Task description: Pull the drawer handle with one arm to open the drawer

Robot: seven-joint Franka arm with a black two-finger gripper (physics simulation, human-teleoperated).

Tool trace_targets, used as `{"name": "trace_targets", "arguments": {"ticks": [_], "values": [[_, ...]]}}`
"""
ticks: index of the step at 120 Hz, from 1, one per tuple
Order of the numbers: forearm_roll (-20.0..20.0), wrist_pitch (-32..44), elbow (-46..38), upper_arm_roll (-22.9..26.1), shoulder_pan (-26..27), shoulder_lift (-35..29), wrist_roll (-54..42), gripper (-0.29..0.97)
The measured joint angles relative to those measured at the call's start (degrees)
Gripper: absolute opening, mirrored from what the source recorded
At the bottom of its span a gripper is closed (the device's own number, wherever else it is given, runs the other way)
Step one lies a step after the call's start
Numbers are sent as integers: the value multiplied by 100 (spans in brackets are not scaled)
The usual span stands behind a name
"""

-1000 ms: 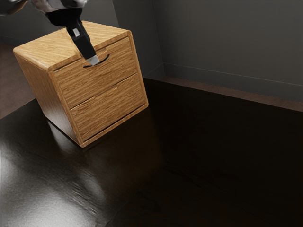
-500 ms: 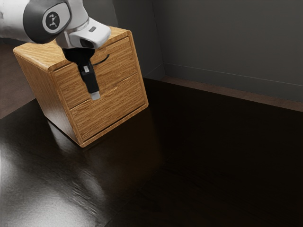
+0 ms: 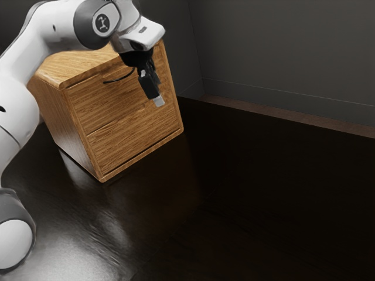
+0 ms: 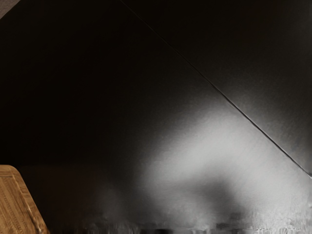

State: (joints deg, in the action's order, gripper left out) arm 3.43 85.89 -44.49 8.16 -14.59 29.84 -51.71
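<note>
A wooden cabinet (image 3: 64, 64) with two drawers stands at the back left of the dark table. The top drawer (image 3: 105, 102) sits flush with the cabinet front, and so does the lower drawer (image 3: 132, 137). A thin dark curved handle (image 3: 116, 78) shows on the top drawer, its right end hidden behind my hand. My black gripper (image 3: 158, 100) hangs in front of the top drawer's right edge, to the right of the handle and slightly below it, pointing down and holding nothing. A corner of the cabinet (image 4: 13, 207) shows in the wrist view.
The glossy dark table (image 3: 234, 205) stretches wide to the exterior view's right and front. A grey wall (image 3: 281, 47) stands behind, with a corner just beside the cabinet. My white arm (image 3: 23, 88) curves down the exterior view's left edge.
My hand went from the top drawer's handle down to the seam between the drawers, then swung to the right and up to the cabinet's right edge. Both drawers stay flush.
</note>
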Motion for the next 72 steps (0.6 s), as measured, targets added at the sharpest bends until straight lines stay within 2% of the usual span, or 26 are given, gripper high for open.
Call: {"name": "trace_targets", "arguments": {"ticks": [15, 34, 53, 72], "values": [[298, -299, -112, 61, -23, -48, 389, 68], [393, -650, -81, 110, -9, 6, 1209, 68], [414, -720, 236, 88, 0, 215, 2047, 68], [440, -613, 906, 106, 2, 535, 2744, 68]]}}
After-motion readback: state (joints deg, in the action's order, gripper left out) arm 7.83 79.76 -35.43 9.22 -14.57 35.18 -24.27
